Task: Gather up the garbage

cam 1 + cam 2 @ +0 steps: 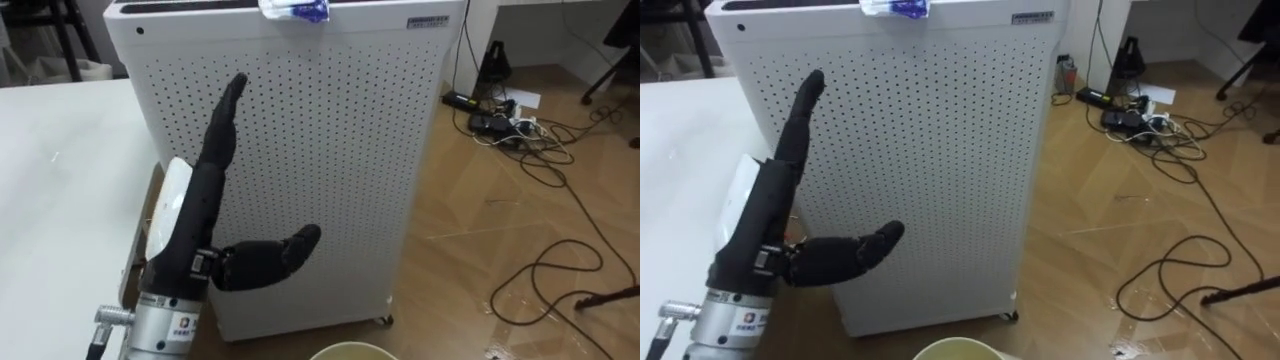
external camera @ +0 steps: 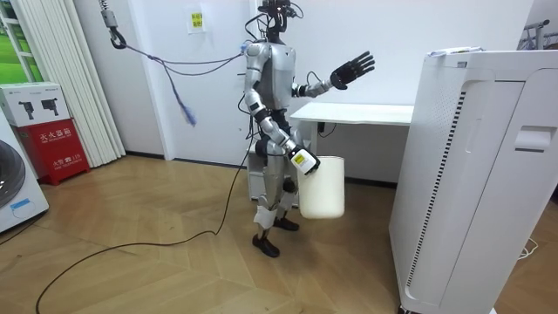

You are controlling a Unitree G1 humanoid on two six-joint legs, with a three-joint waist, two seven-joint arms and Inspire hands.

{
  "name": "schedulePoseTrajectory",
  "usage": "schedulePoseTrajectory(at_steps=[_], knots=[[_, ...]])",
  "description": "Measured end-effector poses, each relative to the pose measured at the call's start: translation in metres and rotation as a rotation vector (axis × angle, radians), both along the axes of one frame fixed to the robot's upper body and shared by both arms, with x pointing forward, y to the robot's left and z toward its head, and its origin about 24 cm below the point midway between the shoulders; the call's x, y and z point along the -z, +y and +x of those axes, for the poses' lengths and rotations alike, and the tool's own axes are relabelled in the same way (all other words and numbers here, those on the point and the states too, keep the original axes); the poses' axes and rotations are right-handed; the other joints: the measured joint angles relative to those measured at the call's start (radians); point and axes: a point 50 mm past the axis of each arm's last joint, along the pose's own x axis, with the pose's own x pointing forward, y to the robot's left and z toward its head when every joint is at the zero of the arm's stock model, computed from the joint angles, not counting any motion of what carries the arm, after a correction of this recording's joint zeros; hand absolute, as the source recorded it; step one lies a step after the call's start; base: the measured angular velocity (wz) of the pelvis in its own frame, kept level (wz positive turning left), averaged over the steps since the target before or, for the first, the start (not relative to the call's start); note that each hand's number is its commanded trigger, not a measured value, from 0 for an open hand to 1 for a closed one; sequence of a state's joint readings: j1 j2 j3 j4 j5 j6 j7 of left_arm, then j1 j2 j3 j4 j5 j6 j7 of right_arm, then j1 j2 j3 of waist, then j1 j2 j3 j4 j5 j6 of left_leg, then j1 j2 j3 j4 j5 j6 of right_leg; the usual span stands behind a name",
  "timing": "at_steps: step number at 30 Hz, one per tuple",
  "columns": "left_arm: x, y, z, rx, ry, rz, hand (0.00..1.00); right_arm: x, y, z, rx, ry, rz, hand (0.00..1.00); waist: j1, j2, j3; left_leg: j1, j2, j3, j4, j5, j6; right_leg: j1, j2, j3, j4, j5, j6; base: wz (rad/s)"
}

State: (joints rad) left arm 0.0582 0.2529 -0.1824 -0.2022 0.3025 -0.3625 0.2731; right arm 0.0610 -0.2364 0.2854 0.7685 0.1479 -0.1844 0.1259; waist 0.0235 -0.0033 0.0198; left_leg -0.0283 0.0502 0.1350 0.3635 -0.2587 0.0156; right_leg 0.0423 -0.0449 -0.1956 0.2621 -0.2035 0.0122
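A crumpled white and blue wrapper (image 1: pixel 295 9) lies on top of the tall white perforated appliance (image 1: pixel 330 170), near its middle; it also shows as a small scrap (image 2: pixel 453 52) on the cabinet top in the room view. My left hand (image 1: pixel 215 170) is raised in front of the appliance's face, open, with fingers straight up and the thumb out to the right, well below the wrapper. In the room view my right hand (image 2: pixel 299 160) hangs low at my side, shut on the rim of a white bin (image 2: pixel 323 187). The bin's rim (image 1: pixel 350 351) peeks in at the bottom edge.
I stand between a white table (image 1: pixel 60 170) on my left and the appliance ahead. On the wooden floor to the right lie a power strip with tangled cables (image 1: pixel 500 120) and a looping dark cable (image 1: pixel 560 270). A red box (image 2: pixel 54 139) stands at the room view's left.
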Motion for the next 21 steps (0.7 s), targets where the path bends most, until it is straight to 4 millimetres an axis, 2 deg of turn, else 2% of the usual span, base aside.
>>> schedulePoseTrajectory(at_steps=[1,4,6,7,8,9,10,11,12,13,14,15,16,17,18,19,20,21], knots=[[0.0,-0.001,0.0,-0.005,-0.005,0.012,0.0,0.001,0.0,-0.002,-0.005,0.007,0.005,1.0,0.005,0.001,0.0007,-0.016,0.01,-0.002,0.042,-0.018,-0.005,-0.016,0.003,0.0,0.038,-0.022,-0.007,-0.05],[-0.002,-0.001,0.001,-0.01,-0.022,0.035,0.0,0.001,0.0,-0.003,-0.018,0.016,0.015,1.0,0.009,0.001,0.0012,-0.057,0.012,-0.006,0.1,-0.029,-0.013,-0.061,0.005,0.0,0.105,-0.065,-0.022,0.06],[-0.004,-0.001,0.002,-0.012,-0.028,0.032,0.0,0.002,-0.001,-0.005,-0.021,0.022,0.014,1.0,0.009,0.004,0.0021,-0.086,0.017,-0.009,0.152,-0.022,-0.021,-0.073,0.002,0.008,0.124,-0.074,-0.029,0.06],[-0.005,0.0,0.002,-0.015,-0.033,0.031,0.0,0.002,0.0,-0.006,-0.028,0.027,0.017,1.0,0.009,0.0,0.0053,-0.141,0.021,-0.012,0.249,0.004,-0.027,-0.065,0.003,0.037,0.129,-0.079,-0.038,0.09],[-0.006,0.0,0.003,-0.015,-0.038,0.03,0.0,0.003,0.0,-0.006,-0.029,0.028,0.02,1.0,0.008,-0.008,0.0166,-0.182,0.016,-0.024,0.303,0.008,-0.031,-0.059,0.003,0.053,0.132,-0.081,-0.041,0.22],[-0.007,-0.002,0.002,-0.01,-0.049,0.021,0.0,0.004,0.0,-0.008,-0.022,0.037,0.021,1.0,0.006,-0.012,0.0147,-0.235,-0.023,-0.065,0.268,0.005,-0.029,-0.06,0.0,0.077,0.134,-0.086,-0.041,0.22],[-0.008,-0.003,0.002,-0.003,-0.066,0.007,0.0,0.006,-0.008,-0.011,-0.01,0.054,0.002,1.0,0.008,-0.007,0.0107,-0.279,-0.053,-0.097,0.149,0.035,-0.038,-0.072,0.0,0.091,0.14,-0.097,-0.045,0.09],[-0.009,-0.004,0.001,-0.002,-0.075,-0.001,0.0,0.007,-0.012,-0.012,-0.007,0.064,-0.007,1.0,0.015,-0.001,0.0072,-0.294,-0.064,-0.115,0.082,0.064,-0.039,-0.077,0.001,0.095,0.147,-0.103,-0.041,-0.25],[-0.011,-0.004,0.0,-0.007,-0.094,-0.012,0.0,0.009,-0.013,-0.016,-0.006,0.089,-0.017,1.0,0.039,0.0,0.0067,-0.31,-0.079,-0.132,0.002,0.145,-0.025,-0.09,-0.003,0.113,0.173,-0.123,-0.033,-0.55],[-0.012,-0.003,0.0,-0.013,-0.11,-0.013,0.0,0.011,-0.012,-0.019,-0.018,0.108,-0.028,1.0,0.059,-0.001,0.0041,-0.309,-0.079,-0.138,-0.008,0.192,-0.02,-0.095,-0.009,0.119,0.195,-0.147,-0.02,-0.53],[-0.013,-0.003,-0.001,-0.016,-0.117,-0.009,0.0,0.012,-0.012,-0.019,-0.024,0.113,-0.037,1.0,0.062,-0.003,-0.0004,-0.31,-0.082,-0.136,-0.003,0.204,-0.008,-0.095,-0.011,0.122,0.199,-0.156,-0.01,-0.43],[-0.014,-0.004,-0.001,-0.013,-0.13,-0.002,0.0,0.012,-0.012,-0.019,-0.038,0.116,-0.051,1.0,0.064,-0.008,-0.0112,-0.306,-0.083,-0.11,0.006,0.207,-0.002,-0.094,-0.025,0.126,0.205,-0.167,0.001,-0.25],[-0.015,-0.004,-0.002,-0.01,-0.135,-0.002,0.0,0.012,-0.012,-0.02,-0.044,0.118,-0.052,1.0,0.069,-0.021,-0.0098,-0.298,-0.088,-0.085,0.022,0.2,0.009,-0.082,-0.04,0.129,0.208,-0.17,0.01,-0.25],[-0.015,-0.004,-0.002,-0.009,-0.135,-0.002,0.0,0.012,-0.012,-0.02,-0.045,0.119,-0.052,1.0,0.07,-0.025,-0.0091,-0.292,-0.093,-0.08,0.036,0.195,0.017,-0.072,-0.048,0.131,0.212,-0.176,0.016,-0.29],[-0.016,-0.004,-0.002,-0.007,-0.14,-0.001,0.0,0.012,-0.012,-0.021,-0.046,0.12,-0.054,1.0,0.072,-0.034,-0.0097,-0.28,-0.114,-0.079,0.07,0.179,0.042,-0.06,-0.074,0.128,0.234,-0.197,0.031,-0.4],[-0.018,-0.005,-0.001,-0.005,-0.153,0.009,0.0,0.012,-0.012,-0.021,-0.049,0.121,-0.061,1.0,0.081,-0.043,-0.0108,-0.265,-0.141,-0.078,0.101,0.14,0.076,-0.057,-0.106,0.113,0.29,-0.218,0.05,-0.45],[-0.02,-0.006,0.0,-0.001,-0.164,0.011,0.0,0.012,-0.013,-0.02,-0.051,0.12,-0.064,1.0,0.086,-0.044,-0.0104,-0.257,-0.152,-0.079,0.116,0.123,0.084,-0.063,-0.118,0.104,0.335,-0.222,0.054,-0.38],[-0.025,-0.008,0.003,0.005,-0.192,0.014,0.0,0.012,-0.014,-0.02,-0.052,0.119,-0.068,1.0,0.087,-0.038,-0.0076,-0.243,-0.163,-0.077,0.141,0.094,0.095,-0.088,-0.144,0.081,0.446,-0.206,0.055,-0.14]])
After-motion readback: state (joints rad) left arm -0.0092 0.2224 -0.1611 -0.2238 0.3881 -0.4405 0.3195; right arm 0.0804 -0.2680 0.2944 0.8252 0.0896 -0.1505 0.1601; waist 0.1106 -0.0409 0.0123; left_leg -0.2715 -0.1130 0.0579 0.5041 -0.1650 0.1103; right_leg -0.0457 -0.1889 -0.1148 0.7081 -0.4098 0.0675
